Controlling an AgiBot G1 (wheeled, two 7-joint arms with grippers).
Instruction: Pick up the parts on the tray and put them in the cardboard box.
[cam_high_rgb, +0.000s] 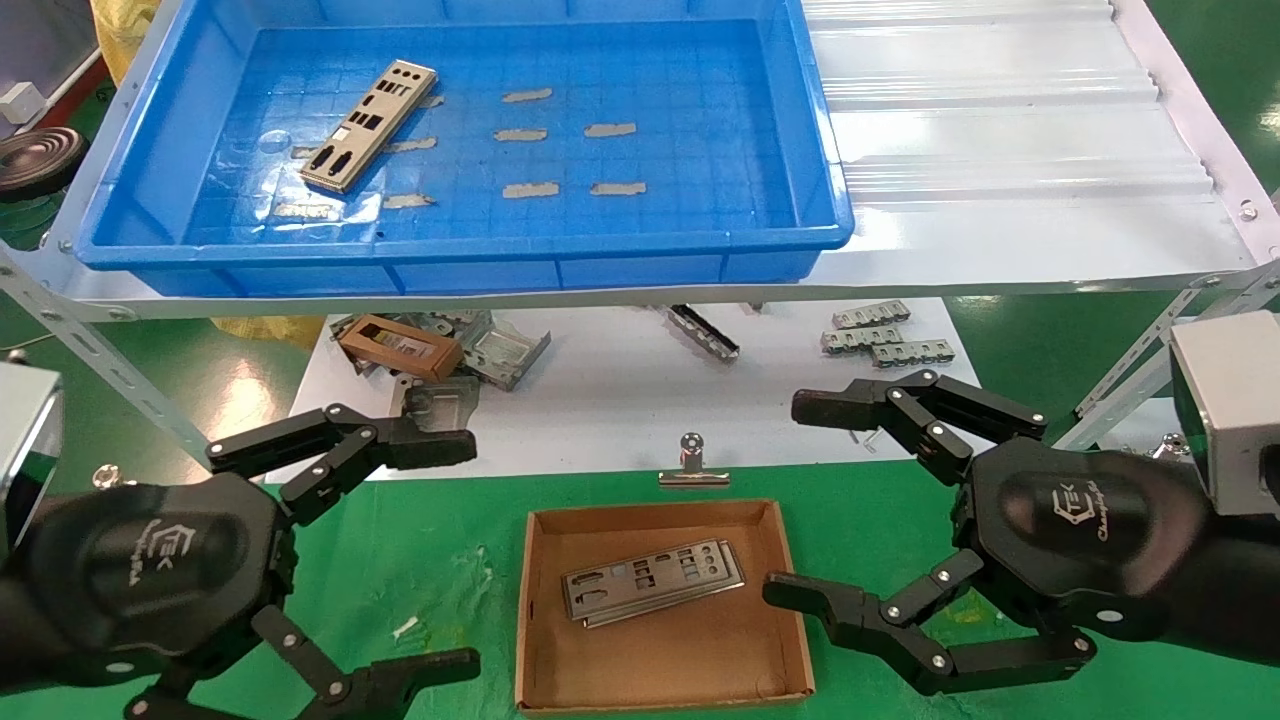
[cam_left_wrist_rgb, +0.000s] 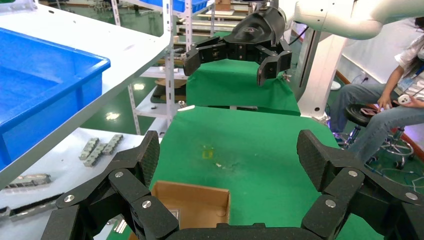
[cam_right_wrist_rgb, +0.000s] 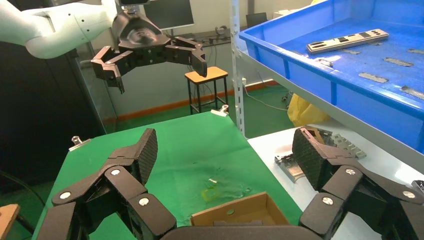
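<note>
Two stacked parts (cam_high_rgb: 652, 581), head-view only.

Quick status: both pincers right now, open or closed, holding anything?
Left pincer: open, empty, beside the cardboard box.
Right pincer: open, empty, at the box's other side.

One part (cam_high_rgb: 368, 125) lies in the tray (cam_high_rgb: 450, 270); others (cam_high_rgb: 652, 582) in the cardboard box (cam_high_rgb: 535, 620).
</note>
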